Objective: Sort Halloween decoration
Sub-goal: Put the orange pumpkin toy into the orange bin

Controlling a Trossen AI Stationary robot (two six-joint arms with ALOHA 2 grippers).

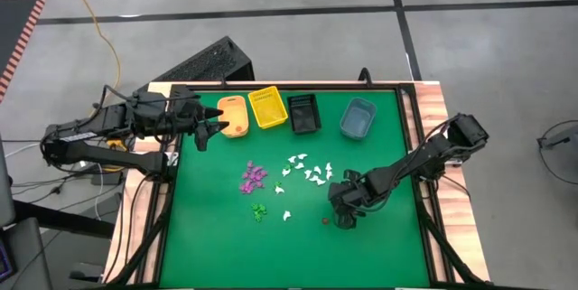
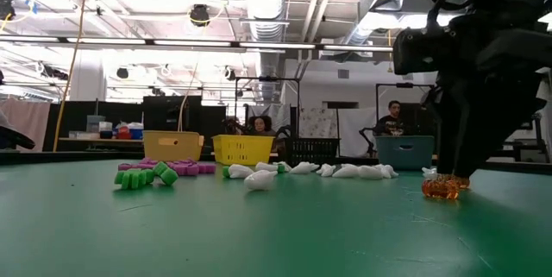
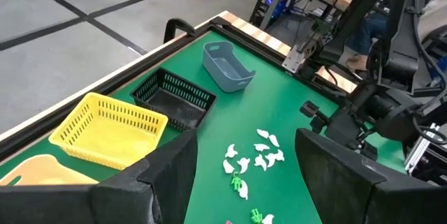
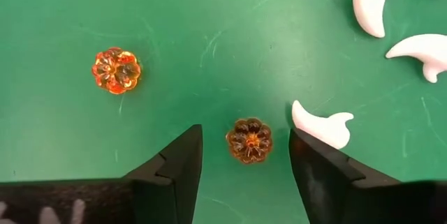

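The Halloween decoration lies loose on the green mat: white pieces [image 1: 307, 171], purple ones [image 1: 254, 177], green ones [image 1: 259, 210] and an orange piece [image 1: 325, 221]. My right gripper [image 4: 244, 175] stands open just above the mat, pointing steeply down. A dark orange-brown pumpkin [image 4: 249, 140] sits on the mat between its fingertips, with a gap on both sides. A brighter orange pumpkin [image 4: 116, 70] lies farther off, and a white piece [image 4: 323, 128] lies right beside one fingertip. My left gripper [image 1: 206, 129] waits open and empty, raised at the far left near the bins.
Four small bins stand in a row along the far edge: orange [image 1: 233, 115], yellow [image 1: 268, 107], black [image 1: 303, 114] and blue-grey [image 1: 358, 118]. The mat has a raised black border [image 1: 433, 145]. Bare green mat lies toward the near edge [image 1: 289, 254].
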